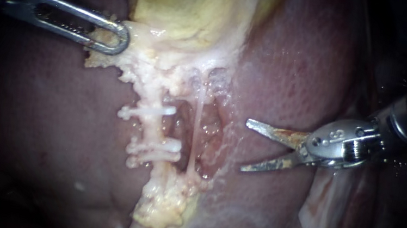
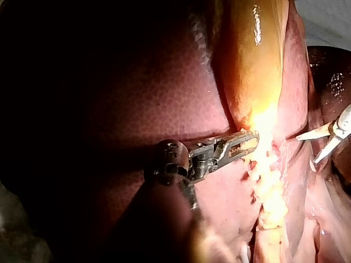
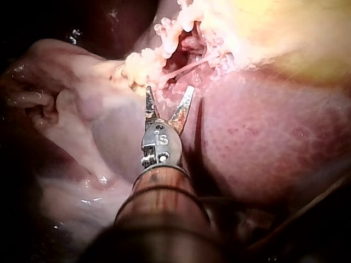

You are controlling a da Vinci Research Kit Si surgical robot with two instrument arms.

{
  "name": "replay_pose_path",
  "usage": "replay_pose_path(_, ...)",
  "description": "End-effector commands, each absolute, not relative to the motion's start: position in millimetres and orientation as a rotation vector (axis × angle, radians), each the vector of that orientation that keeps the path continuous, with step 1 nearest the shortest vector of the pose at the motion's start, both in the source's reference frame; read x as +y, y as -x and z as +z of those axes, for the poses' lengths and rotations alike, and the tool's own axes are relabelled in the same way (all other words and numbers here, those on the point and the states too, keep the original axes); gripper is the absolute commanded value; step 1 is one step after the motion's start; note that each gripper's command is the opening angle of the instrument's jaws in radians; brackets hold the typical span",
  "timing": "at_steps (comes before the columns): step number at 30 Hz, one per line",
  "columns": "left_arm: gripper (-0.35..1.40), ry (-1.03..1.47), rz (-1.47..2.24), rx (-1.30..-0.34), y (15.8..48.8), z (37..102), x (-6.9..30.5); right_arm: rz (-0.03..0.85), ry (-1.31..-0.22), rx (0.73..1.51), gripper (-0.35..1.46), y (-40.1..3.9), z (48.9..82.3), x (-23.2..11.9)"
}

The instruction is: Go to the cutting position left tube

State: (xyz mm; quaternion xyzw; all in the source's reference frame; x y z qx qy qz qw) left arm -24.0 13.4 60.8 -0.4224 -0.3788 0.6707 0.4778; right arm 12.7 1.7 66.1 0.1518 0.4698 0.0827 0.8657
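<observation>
Clips (image 1: 168, 110) marked the left tube (image 1: 152, 127) — soft, slick, easily torn, I judged; not yet cut between them. Right instrument (image 1: 245, 144) stood near, claw wide open, empty; left instrument (image 1: 119, 42) claw gripped pale tissue (image 1: 108, 59).

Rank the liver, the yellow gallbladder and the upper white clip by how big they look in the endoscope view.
1. liver: largest.
2. gallbladder, though it runs off the view's edge.
3. upper clip: smallest by far.
</observation>
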Motion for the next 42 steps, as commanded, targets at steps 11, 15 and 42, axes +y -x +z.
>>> replay_pose_path(11,-0.35,1.031,1.638,-0.923,24.0,60.8,13.3,0.217,-0.458,1.067,1.45,-17.3,67.7,0.5)
replay_pose_path(15,-0.35,1.031,1.637,-0.923,24.0,60.7,13.2,0.219,-0.495,1.084,1.45,-18.6,69.1,0.0)
replay_pose_path(42,-0.35,1.031,1.638,-0.921,24.2,60.9,13.1,0.121,-0.622,1.216,1.45,-21.0,73.8,1.7)
